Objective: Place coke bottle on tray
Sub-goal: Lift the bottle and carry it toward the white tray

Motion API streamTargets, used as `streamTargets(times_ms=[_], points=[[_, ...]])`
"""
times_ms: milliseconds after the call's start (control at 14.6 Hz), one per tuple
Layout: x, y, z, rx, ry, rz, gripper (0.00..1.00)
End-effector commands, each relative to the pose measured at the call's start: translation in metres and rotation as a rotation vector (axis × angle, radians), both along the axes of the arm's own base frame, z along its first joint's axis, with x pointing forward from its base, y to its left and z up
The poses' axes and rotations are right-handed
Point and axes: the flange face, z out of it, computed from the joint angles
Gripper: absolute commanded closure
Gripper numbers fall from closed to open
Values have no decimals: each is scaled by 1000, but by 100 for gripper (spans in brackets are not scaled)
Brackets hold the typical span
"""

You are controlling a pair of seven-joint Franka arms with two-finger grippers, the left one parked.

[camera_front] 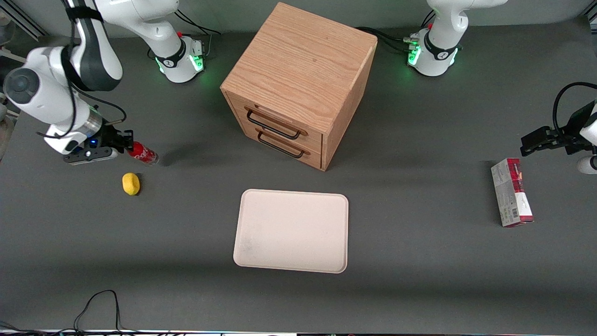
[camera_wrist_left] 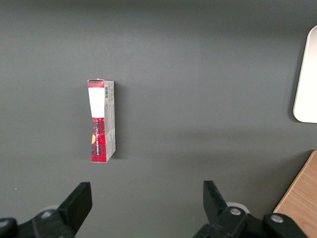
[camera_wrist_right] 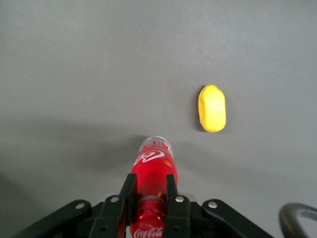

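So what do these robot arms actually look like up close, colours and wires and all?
The working arm is glossy white with rounded joints and dark grey bands. Its base glows green, and thin black cables trail along it. The gripper is black, with two flat parallel fingers held by small silver screws.

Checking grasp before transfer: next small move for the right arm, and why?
Probably carry it toward the tray. The gripper is shut on the coke bottle near its neck, tilted, toward the working arm's end of the table, with the lemon nearer the front camera. The tray is bare.
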Motion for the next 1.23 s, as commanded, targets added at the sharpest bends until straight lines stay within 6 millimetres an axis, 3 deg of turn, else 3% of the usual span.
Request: streamTargets(times_ms=[0, 205, 342, 752, 957, 1161], points=[[29, 11, 66, -26, 23, -8, 100], [65, 20, 122, -10, 63, -33, 100], [90, 29, 142, -16, 81, -38, 100], [113, 41, 154, -8, 69, -63, 100], [147, 70, 138, -12, 97, -111, 100], [187, 122, 127, -5, 63, -138, 100]])
